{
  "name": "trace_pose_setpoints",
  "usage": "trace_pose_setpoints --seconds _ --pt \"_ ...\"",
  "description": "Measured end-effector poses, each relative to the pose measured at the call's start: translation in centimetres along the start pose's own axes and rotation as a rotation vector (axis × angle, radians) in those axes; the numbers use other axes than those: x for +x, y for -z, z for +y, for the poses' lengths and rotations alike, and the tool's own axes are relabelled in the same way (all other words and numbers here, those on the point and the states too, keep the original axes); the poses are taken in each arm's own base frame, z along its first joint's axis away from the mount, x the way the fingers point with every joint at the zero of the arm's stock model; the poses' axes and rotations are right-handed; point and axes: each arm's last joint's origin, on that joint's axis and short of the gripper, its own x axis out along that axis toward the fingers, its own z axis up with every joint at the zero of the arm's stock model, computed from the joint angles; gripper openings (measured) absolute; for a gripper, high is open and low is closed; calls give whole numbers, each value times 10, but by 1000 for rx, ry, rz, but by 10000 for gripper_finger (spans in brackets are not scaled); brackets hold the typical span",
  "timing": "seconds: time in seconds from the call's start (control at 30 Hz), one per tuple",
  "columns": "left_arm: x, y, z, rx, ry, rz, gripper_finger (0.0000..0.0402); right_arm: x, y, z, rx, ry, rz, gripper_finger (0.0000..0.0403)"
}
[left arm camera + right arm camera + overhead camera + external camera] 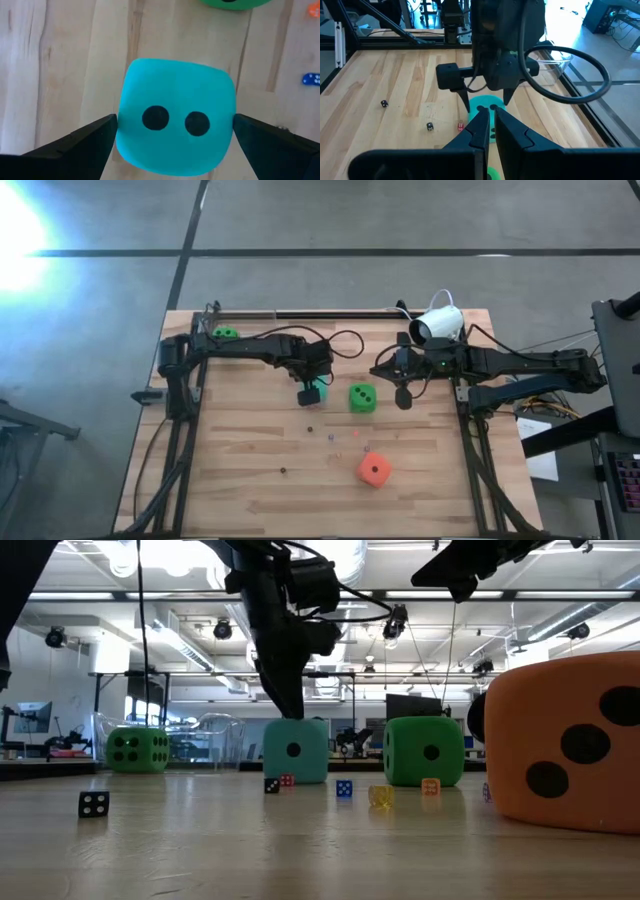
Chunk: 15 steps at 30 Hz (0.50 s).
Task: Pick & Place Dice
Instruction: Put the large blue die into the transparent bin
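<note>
A teal die (175, 95) rests on the wooden table (240, 440), two pips up. My left gripper (175, 150) points steeply down over it, open, one finger on either side. A green die (363, 397) sits just right of it. Another green die (226, 332) lies at the far left corner, and an orange-red die (374, 470) lies toward the near edge. My right gripper (404, 396) hangs shut above the table, right of the green die, holding nothing. My left gripper's fingers (95, 137) stand close against two opposite sides of the teal die (122, 125), coming from above. Whether they touch those sides I cannot tell. The die sits flat on the table.
Several tiny dice (331, 436) are scattered on the wood between the big dice and the near edge. A white lamp (437, 326) stands at the far edge by the right arm. Bare wood lies at the near left.
</note>
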Motion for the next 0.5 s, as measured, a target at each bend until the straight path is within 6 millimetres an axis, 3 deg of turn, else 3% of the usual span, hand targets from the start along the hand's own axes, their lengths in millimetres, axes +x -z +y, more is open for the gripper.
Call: trace_pose_setpoints --seconds 0.5 --pt "1 0 -1 148 4 -1 400 0 0 0 0 0 0 27"
